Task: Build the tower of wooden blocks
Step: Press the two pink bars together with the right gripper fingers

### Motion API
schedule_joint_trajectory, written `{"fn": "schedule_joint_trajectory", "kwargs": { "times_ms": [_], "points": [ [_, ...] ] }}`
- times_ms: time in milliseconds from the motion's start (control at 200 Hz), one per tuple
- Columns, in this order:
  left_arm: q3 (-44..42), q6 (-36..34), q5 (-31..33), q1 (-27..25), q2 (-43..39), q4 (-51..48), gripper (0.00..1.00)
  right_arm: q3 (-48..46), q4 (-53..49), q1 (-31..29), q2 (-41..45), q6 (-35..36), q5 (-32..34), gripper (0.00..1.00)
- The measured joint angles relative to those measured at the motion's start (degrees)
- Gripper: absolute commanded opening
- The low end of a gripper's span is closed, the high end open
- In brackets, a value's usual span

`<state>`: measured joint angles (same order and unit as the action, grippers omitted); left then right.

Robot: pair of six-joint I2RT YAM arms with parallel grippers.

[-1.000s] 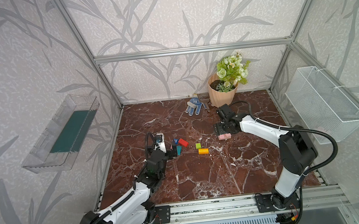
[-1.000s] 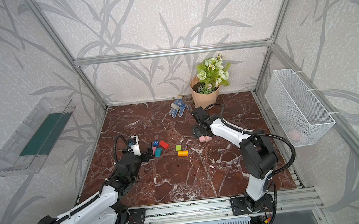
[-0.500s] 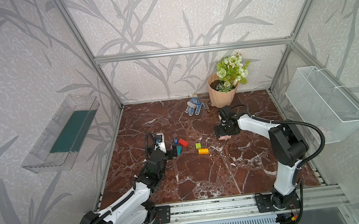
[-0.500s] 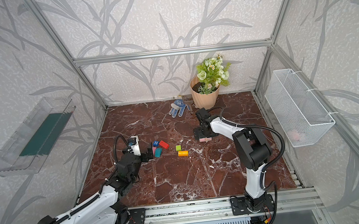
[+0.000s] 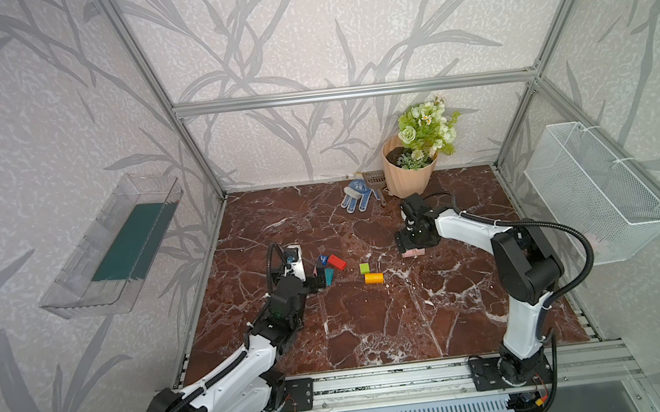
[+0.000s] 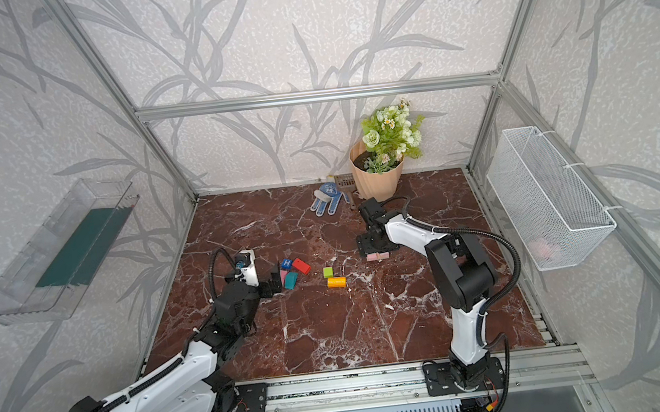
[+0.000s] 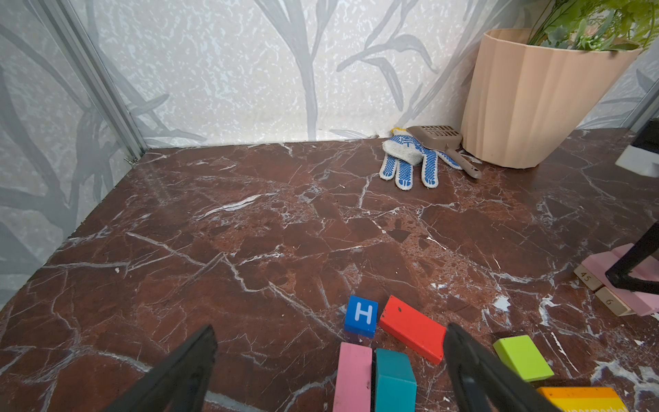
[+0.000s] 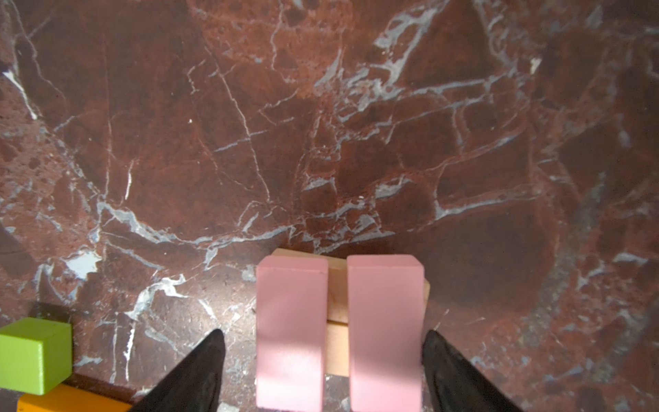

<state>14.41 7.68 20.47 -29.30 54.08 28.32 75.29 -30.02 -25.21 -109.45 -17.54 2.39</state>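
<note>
the tower point(image 5: 413, 252) is only two layers so far. two pink blocks point(image 8: 290, 331) lie side by side with a slit between them, across two tan blocks point(image 8: 337, 296). it stands on the marble floor point(image 5: 375, 336) near the peach flowerpot point(image 5: 408, 173), on the side away from the wall.

the right gripper point(image 8: 322, 339) hangs over this stack with its jaws open, one finger at each outer side of the pink pair. one finger stands clear of its block. the other is so close that it may be touching, though i cannot tell. the pink pair rests flat on the tan.

the loose blocks lie farther from the flowerpot, out toward the left arm. the lime green block point(image 7: 522, 356) and orange block point(image 7: 585, 397) are the nearest to the pot. then come the red block point(image 7: 412, 328) and the blue cube point(image 7: 361, 315) with its white h. a third pink block point(image 7: 353, 378) and the teal block point(image 7: 394, 381) lie side by side, farthest from the pot.

the left gripper point(image 7: 331, 331) is held well above the table at this far group, jaws spread wide and gripping nothing. the pink and teal blocks show between its fingers.

a blue-dotted glove point(image 7: 410, 160) lies just beside the flowerpot.
</note>
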Motion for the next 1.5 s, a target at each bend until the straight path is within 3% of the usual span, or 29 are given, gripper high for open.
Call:
{"fn": "schedule_joint_trajectory", "kwargs": {
  "times_ms": [1035, 1499],
  "points": [
    [0.0, 0.0, 0.0, 0.0, 0.0, 0.0, 0.99, 0.5, -1.1, 0.0, -1.6, -2.2, 3.1, 0.64],
    [0.0, 0.0, 0.0, 0.0, 0.0, 0.0, 0.99, 0.9, -1.2, 0.0, -1.5, -3.9, 3.1, 0.64]
  ]
}}
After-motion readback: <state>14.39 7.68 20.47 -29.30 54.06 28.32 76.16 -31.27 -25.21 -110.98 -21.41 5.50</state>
